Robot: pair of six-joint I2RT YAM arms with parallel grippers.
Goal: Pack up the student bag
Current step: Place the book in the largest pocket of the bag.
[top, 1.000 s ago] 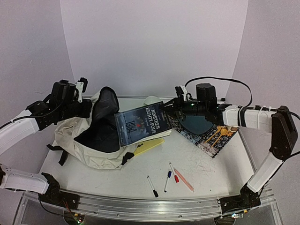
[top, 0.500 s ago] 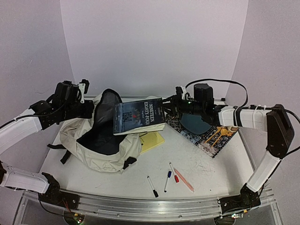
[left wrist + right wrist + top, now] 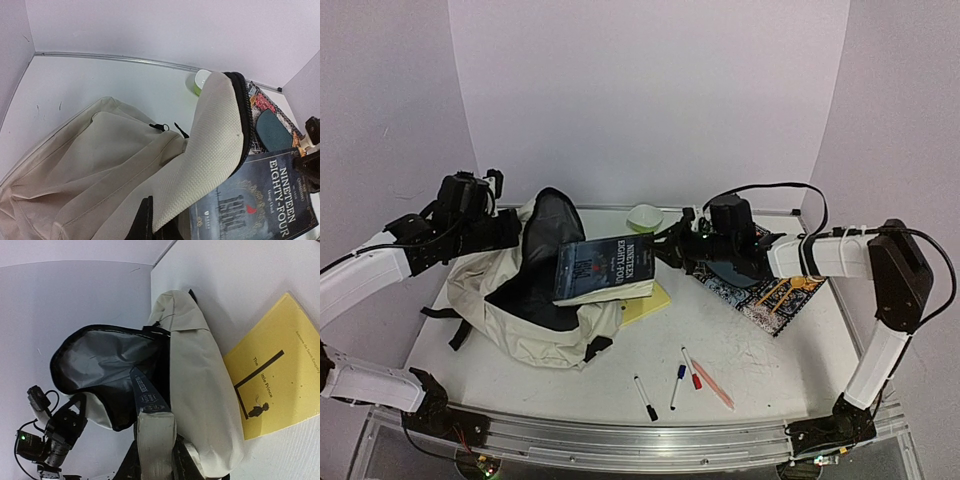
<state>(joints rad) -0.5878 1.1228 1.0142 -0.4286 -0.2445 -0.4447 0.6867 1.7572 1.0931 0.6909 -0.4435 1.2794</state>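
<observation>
Lighting: bright, even, diffuse, from overhead; white walls (image 3: 640, 100) carry a faint lilac cast. Shadows: soft, beneath the student bag (image 3: 500, 315) and the raised Nineteen Eighty-Four paperback (image 3: 605, 268). Focus: top view sharp; right wrist foreground slightly blurred.

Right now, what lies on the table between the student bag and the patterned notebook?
In the top view, a yellow book, partly hidden by the dark book in the right gripper.
</observation>
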